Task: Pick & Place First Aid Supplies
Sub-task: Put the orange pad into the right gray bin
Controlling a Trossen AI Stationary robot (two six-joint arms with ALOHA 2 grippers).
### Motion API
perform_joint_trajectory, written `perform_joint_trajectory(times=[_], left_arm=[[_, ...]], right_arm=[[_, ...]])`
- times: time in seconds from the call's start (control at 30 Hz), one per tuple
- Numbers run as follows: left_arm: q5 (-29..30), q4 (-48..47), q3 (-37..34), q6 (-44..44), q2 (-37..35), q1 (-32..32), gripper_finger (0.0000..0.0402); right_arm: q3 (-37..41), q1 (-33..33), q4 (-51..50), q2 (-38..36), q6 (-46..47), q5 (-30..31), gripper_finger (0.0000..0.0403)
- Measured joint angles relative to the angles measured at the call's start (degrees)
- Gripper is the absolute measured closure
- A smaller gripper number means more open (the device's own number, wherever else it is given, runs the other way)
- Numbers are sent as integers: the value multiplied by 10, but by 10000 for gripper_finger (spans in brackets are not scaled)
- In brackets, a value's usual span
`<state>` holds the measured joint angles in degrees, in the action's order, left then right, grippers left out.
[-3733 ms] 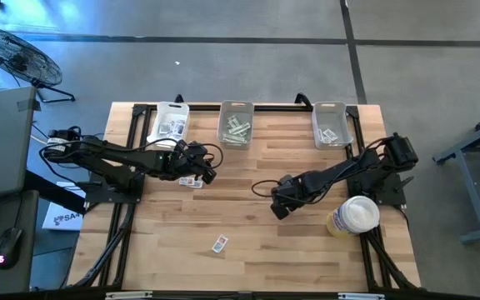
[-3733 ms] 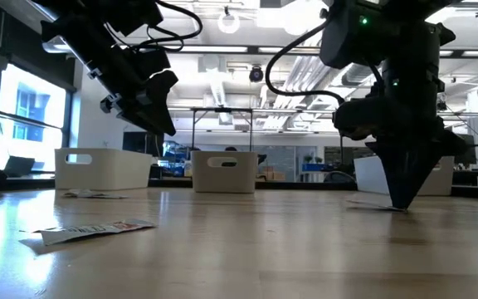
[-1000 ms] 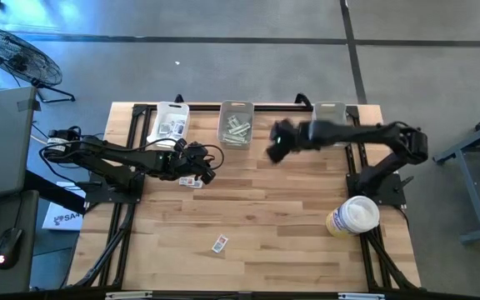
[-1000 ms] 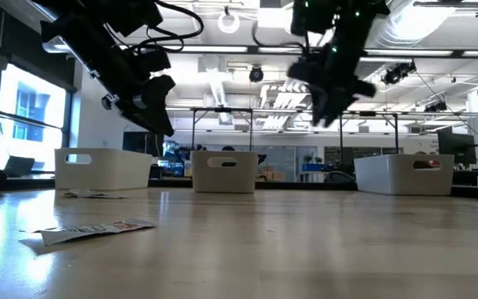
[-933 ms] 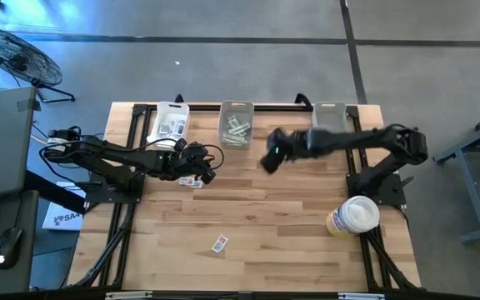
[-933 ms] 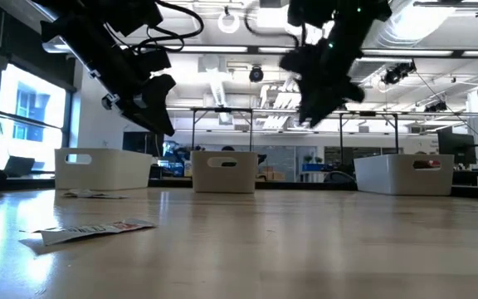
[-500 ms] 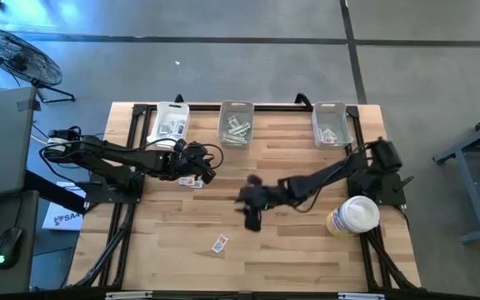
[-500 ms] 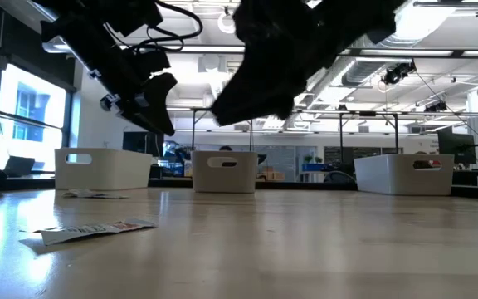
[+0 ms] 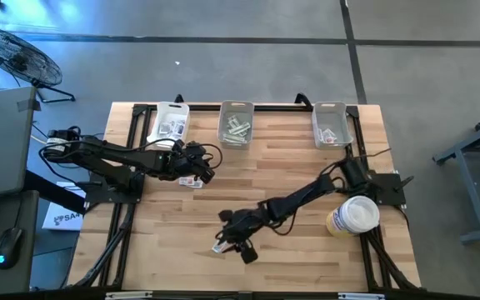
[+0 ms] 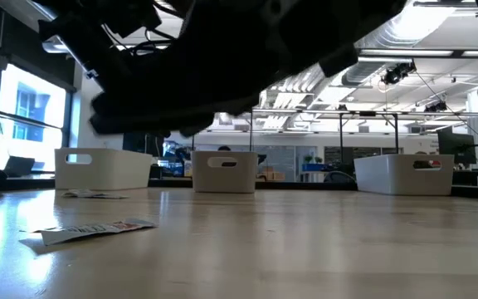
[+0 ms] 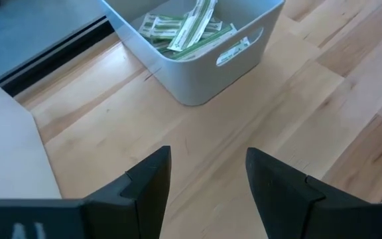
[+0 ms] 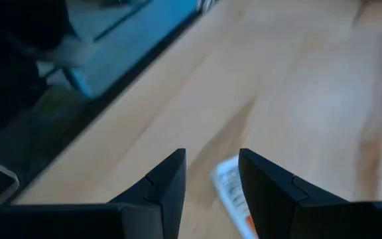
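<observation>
- Table: pale wood planks; the near half is bare but for one packet, the tub and the right arm reaching across, with broad open room toward 6 o'clock and out to the left edge.
- Right gripper: stretched low over the near-centre boards, fingers parted with a narrow gap, holding nothing (in its wrist view the packet shows just past the tips).
- Loose packet: white, red-marked, flat on the wood at 9 o'clock of the right gripper, just beside it; long axis running roughly 1 to 7 o'clock in the high view.
- Round tub: white and yellow, near the right edge, well apart from the packet.
- Left gripper: above the left-centre boards, fingers about half open, empty.
- Second packet: flat, just at 7 o'clock of the left gripper.
- Left bin, middle bin, right bin: in a row along the far edge at 12 o'clock; the middle one holds pale green strips lying crosswise.
</observation>
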<state>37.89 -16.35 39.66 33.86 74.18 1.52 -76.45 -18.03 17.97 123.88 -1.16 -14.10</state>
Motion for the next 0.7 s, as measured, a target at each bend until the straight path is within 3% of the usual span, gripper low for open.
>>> perform_joint_trajectory(times=[0.43, 0.7], left_arm=[[-10, -12, 0, 12, 0, 0, 209], [-9, -3, 0, 11, 0, 0, 209]], right_arm=[[-62, -2, -45, 59, -39, -29, 273], [-44, 16, -68, 59, -40, 18, 313]])
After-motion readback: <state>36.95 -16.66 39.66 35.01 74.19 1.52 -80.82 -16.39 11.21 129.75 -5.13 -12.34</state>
